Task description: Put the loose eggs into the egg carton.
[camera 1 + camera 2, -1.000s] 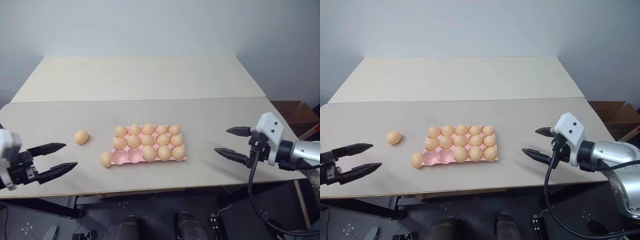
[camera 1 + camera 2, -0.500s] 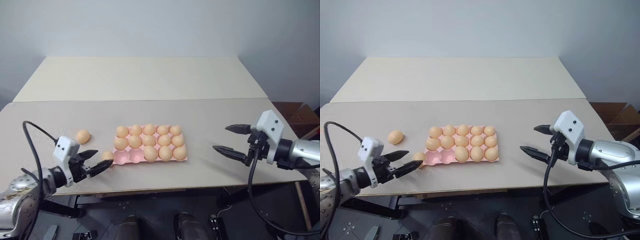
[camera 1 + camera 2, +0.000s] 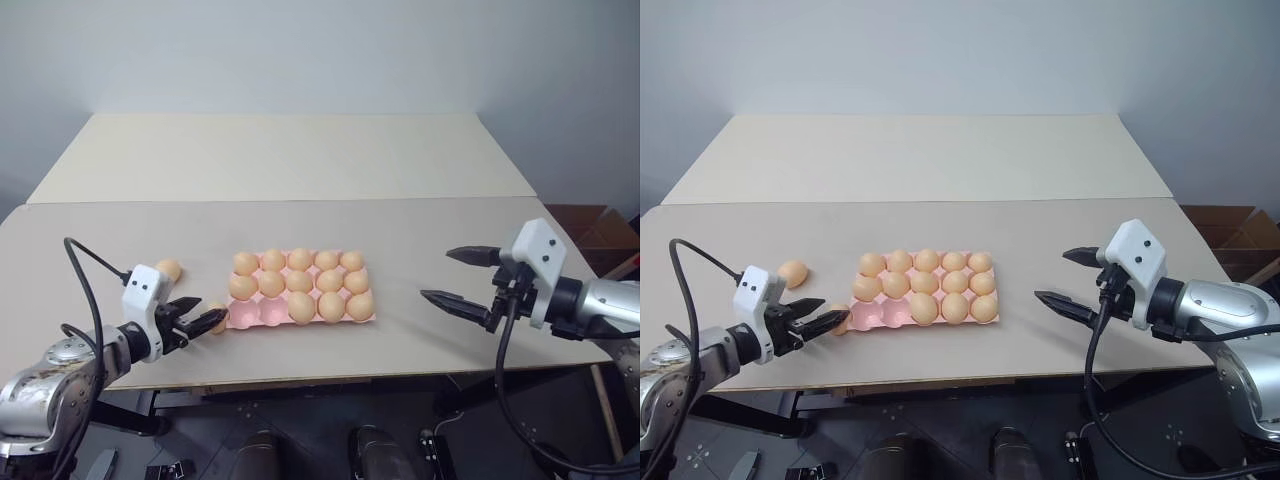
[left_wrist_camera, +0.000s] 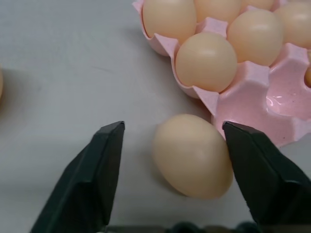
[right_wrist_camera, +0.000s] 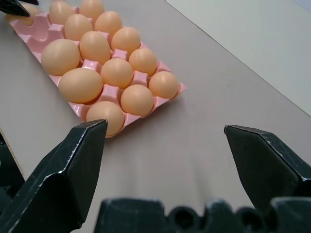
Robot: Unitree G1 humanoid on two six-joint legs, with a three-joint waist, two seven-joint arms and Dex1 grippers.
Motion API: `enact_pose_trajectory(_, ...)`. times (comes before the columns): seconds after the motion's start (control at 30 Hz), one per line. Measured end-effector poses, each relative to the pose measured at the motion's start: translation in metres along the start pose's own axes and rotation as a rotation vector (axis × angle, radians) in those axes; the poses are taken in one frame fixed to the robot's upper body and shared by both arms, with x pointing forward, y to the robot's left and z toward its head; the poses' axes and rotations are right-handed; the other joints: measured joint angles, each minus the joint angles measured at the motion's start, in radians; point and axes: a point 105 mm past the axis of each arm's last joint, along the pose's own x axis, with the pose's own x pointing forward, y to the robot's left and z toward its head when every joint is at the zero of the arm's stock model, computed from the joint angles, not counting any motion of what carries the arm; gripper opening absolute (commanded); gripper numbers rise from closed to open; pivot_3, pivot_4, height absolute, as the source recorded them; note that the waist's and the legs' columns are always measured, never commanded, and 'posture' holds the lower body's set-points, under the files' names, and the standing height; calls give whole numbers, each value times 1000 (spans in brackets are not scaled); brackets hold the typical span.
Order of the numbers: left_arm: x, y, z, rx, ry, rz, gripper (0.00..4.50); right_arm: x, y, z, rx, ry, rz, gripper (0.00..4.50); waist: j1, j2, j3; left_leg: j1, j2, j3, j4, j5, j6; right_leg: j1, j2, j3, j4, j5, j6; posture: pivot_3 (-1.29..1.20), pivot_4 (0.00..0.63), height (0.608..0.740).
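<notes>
Your left gripper (image 4: pixel 170 145) has come in from the table's left edge and narrowed around 1 loose egg (image 4: pixel 192 155) beside the carton (image 3: pixel 262 315); 1 finger touches it, not clamped. Right gripper (image 3: pixel 462 277) hangs open. Another egg (image 3: pixel 168 269) lies apart. The carton holds 13 eggs, 2 near-left cups empty.
</notes>
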Motion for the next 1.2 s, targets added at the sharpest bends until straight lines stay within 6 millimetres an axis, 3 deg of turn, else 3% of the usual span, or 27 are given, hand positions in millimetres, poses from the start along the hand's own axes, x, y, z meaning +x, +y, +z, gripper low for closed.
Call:
enact_pose_trajectory(0.1,0,-1,1,2,-3,-6,1586,0,-1,2,0,-8,-7,4500,-1,0,0,0,0,0,0,0,0,0,0,0,0,0,0,0,150,740)
enact_pose_trajectory(0.47,-21,8,-4,49,18,22,1586,1,-1,5,12,-29,-11,4500,-6,1,-1,1,0,0,0,0,0,0,0,0,0,-3,-5,0,150,740)
enact_pose_trajectory(0.83,-41,32,3,110,40,42,1586,4,1,8,8,-43,-32,4500,-5,1,0,-2,0,0,0,0,0,-2,-1,0,0,-4,-3,0,150,740)
enact_pose_trajectory(0.97,-44,31,10,136,44,11,1586,4,2,9,3,-47,-33,4500,-3,1,0,-1,0,0,0,0,0,-2,-1,0,0,-4,-3,0,150,740)
enact_pose_trajectory(1.07,-42,31,16,131,21,-9,2140,4,3,9,1,-48,-31,4500,0,1,0,-2,0,0,0,0,0,-2,-1,-1,0,-4,-3,0,150,740)
enact_pose_trajectory(1.2,-44,28,26,134,-5,-32,3394,5,6,9,16,-58,-22,4500,2,1,0,-2,0,0,0,0,0,-1,-1,-1,-1,-4,-2,0,150,740)
